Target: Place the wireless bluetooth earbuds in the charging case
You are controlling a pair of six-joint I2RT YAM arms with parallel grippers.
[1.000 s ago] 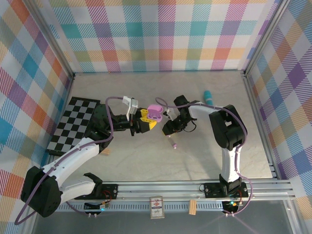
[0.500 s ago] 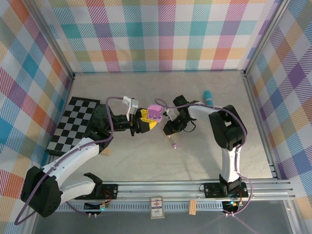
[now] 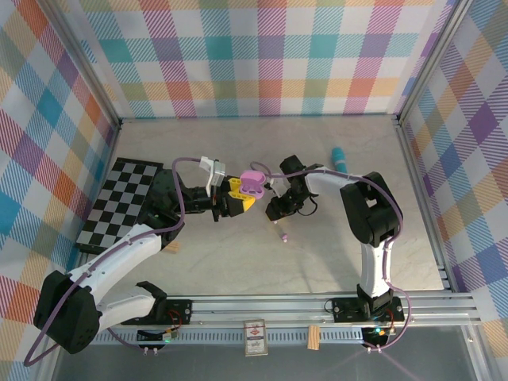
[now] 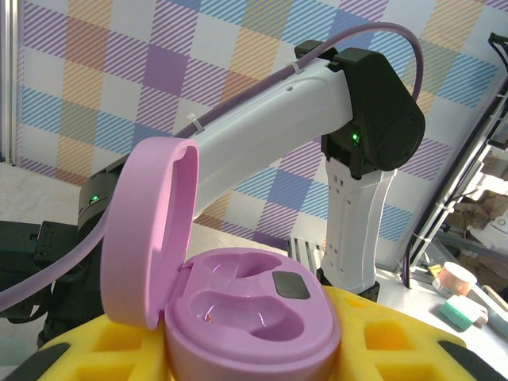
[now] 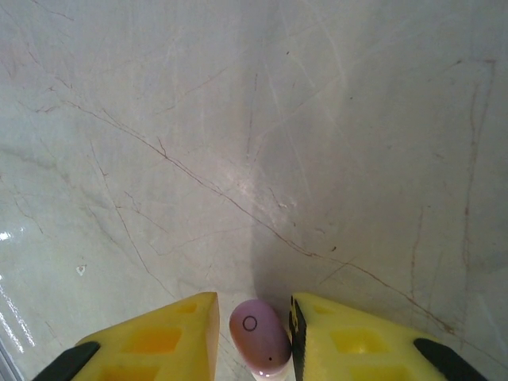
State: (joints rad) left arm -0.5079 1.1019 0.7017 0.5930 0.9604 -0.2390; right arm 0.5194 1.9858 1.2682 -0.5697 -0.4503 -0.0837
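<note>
The pink charging case sits between the yellow pads of my left gripper, which is shut on it. Its lid stands open toward the back and both wells are empty. From above, the case is held off the table at the centre. My right gripper is down at the tabletop just right of it, its yellow fingers closed in round a pink-purple earbud. The right pad touches the bud and the left pad is a hair off it.
A teal cylinder lies at the back right. A black and white checkered mat covers the left side of the table. Plaid walls close in three sides, and a metal rail runs along the near edge.
My right gripper's fingers have narrowed round the earbud on the table. The left arm and the case have held still.
</note>
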